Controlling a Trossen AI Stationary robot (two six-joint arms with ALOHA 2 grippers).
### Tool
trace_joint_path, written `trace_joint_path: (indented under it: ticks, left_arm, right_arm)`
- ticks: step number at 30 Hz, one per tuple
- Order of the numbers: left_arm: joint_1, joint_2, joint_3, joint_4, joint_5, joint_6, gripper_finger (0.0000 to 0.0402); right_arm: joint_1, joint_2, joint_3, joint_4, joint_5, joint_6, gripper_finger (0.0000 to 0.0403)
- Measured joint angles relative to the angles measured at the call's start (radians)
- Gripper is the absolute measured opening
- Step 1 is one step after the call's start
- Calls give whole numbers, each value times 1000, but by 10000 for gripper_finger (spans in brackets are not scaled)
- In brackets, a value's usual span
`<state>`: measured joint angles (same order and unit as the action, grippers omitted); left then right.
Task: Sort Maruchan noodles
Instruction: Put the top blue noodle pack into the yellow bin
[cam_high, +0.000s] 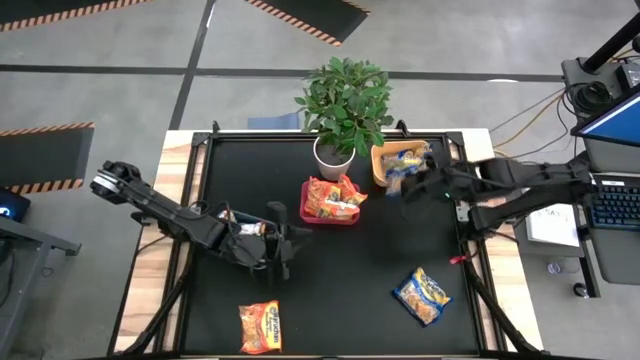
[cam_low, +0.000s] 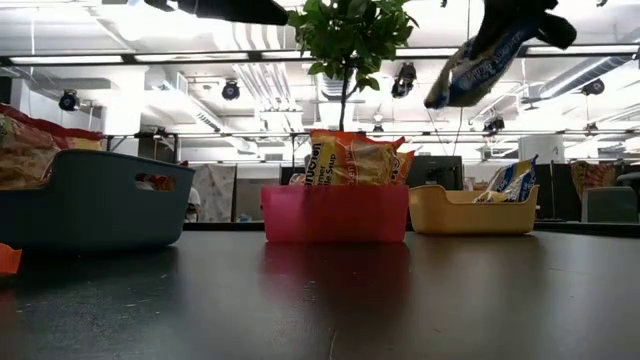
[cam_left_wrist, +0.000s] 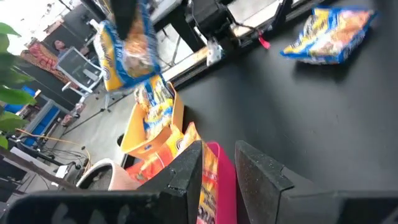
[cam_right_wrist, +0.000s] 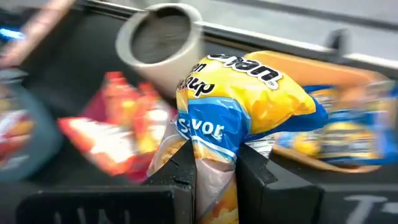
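Observation:
My right gripper (cam_high: 408, 188) is shut on a blue-and-yellow Maruchan noodle packet (cam_right_wrist: 242, 99) and holds it in the air above the orange bin (cam_high: 378, 165), which has blue-and-yellow packets in it. The red bin (cam_high: 305, 205) beside it holds orange packets. One orange packet (cam_high: 260, 327) and one blue-and-yellow packet (cam_high: 422, 295) lie flat on the black table near its front edge. My left gripper (cam_high: 285, 250) hovers left of the red bin, slightly open, with nothing between its fingers (cam_left_wrist: 186, 177). My right gripper pinches one crumpled end of the packet (cam_right_wrist: 214, 149) between its two fingers. It comes from the table's right side, slanting downward. The rest of the packet (cam_low: 470, 70) juts out beyond the fingertips, tilted, lifted clear of the bin and table.
A potted plant in a white pot (cam_high: 335, 152) stands at the far edge between the bins. In the low view a grey-blue bin (cam_low: 85, 210) stands at the left. Bare black table lies between the two loose packets.

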<state>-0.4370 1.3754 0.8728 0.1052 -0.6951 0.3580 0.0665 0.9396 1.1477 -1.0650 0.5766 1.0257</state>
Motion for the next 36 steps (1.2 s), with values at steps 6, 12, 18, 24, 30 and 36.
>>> trace_joint_path:
  ticks: [6, 12, 18, 24, 30, 36]
  left_arm:
    - [0, -2, -4, -1, -3, 3, 80]
    - [0, -2, -4, -4, -4, 10, 80]
    - [0, -2, -4, -4, -4, 11, 80]
    - [0, -2, -4, -5, -4, 11, 80]
    - [0, -2, -4, -5, -4, 11, 80]
    - [0, -2, -4, -5, -5, 11, 80]
  right_arm:
    - [-185, 127, 112, -164, -17, -110, 54]
    - [-338, 256, 140, -159, -60, -248, 54]
    - [-427, 381, 140, -144, -88, -331, 54]
    - [-440, 483, 140, -72, -90, -373, 54]
    - [-440, 559, 140, -33, -86, -376, 54]
    - [-440, 620, 140, 7, -52, -384, 54]
